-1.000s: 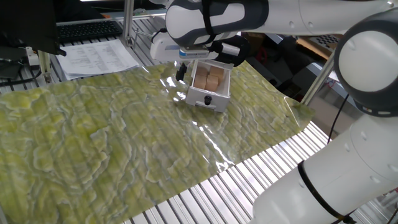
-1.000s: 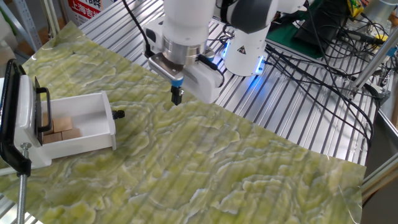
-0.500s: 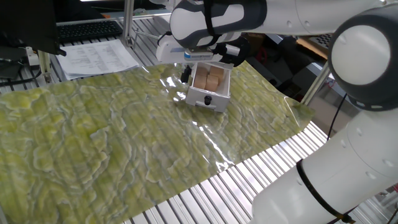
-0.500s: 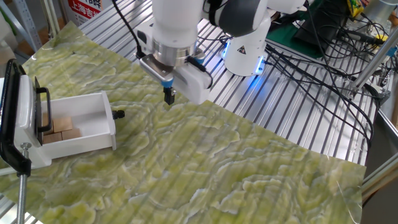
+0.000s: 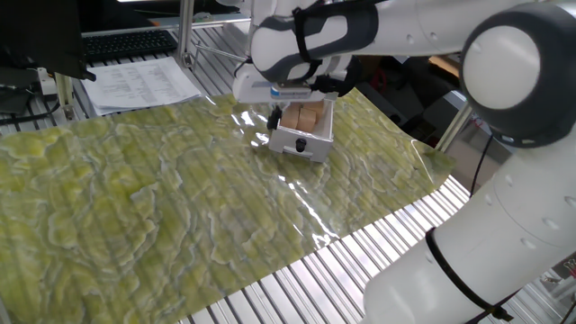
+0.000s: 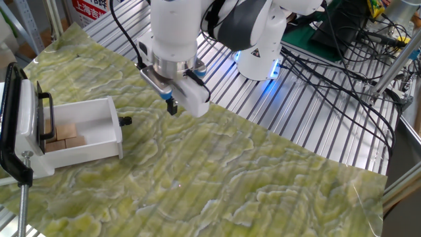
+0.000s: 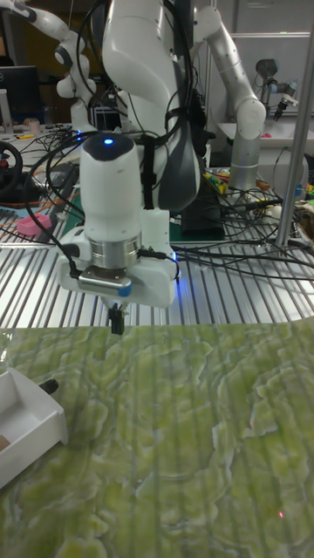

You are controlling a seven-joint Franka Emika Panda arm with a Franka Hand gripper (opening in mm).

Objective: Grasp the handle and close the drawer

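Note:
The small white drawer (image 6: 92, 135) stands pulled out of its white housing at the left, with tan wooden blocks (image 6: 64, 137) inside. On its front panel sticks out the handle (image 6: 126, 121), a tiny black knob, also visible as the handle (image 5: 301, 144) and the handle (image 7: 48, 384). My gripper (image 6: 172, 108) hangs point-down over the green mat, a short way to the right of the knob and above it, touching nothing. Its black fingers are pressed together, shut and holding nothing. In one fixed view the gripper (image 5: 274, 120) sits beside the drawer (image 5: 304, 137). The tall view shows the gripper (image 7: 116, 328) above and right of the drawer (image 7: 30, 425).
A wrinkled green-yellow mat (image 6: 217, 178) covers the slatted metal table (image 6: 309, 118). A black handle and clamp frame (image 6: 16, 131) stand on the drawer housing at the left. The robot base (image 6: 260, 56) with a blue light and cables (image 6: 342, 59) lie behind. Papers (image 5: 139, 83) and a keyboard (image 5: 126, 42) lie at the back.
My gripper has moved across the mat towards the drawer front and its knob, still shut. The drawer has not moved.

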